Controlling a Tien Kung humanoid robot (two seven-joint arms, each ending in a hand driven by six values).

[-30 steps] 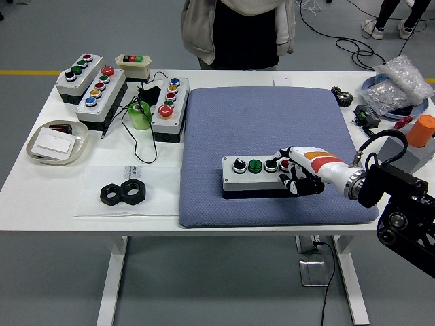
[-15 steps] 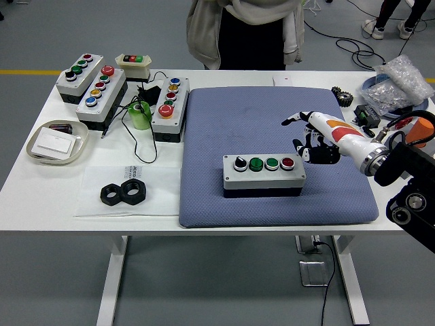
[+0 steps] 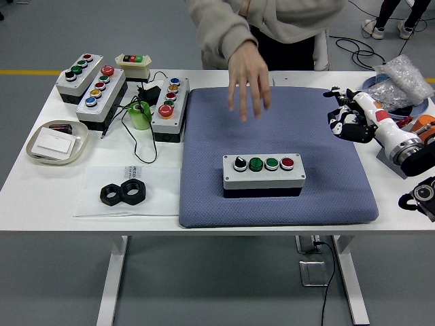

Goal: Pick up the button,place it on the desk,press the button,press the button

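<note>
The robot's right hand (image 3: 348,117), white with black fingers and an orange patch on the wrist, hangs over the right edge of the blue-grey quilted mat (image 3: 204,197). Its fingers are loosely curled and hold nothing. No left arm shows.

Down and to the left of that hand, well apart from it, the grey four-button control box (image 3: 264,175) sits flat on the mat, near the mat's front half. Its top carries a row of four controls: a black-and-white knob at the left end, two green buttons in the middle, and a red button at the end nearest the hand. Nothing touches the box.

Farther left of the hand, at about its height, a person's hand (image 3: 248,76) reaches in from the table's far side with fingers spread and pointing down, hovering above the back part of the mat and clear of the box.

Just behind and right of the robot's hand lies a clear crinkled plastic bag (image 3: 399,81) on the white table (image 3: 41,197). Far across from the hand, on the table's left side, stand three more grey multi-button boxes (image 3: 102,94), a pale oval tray (image 3: 34,153) with a white card, and two black hexagonal nuts (image 3: 124,193).
</note>
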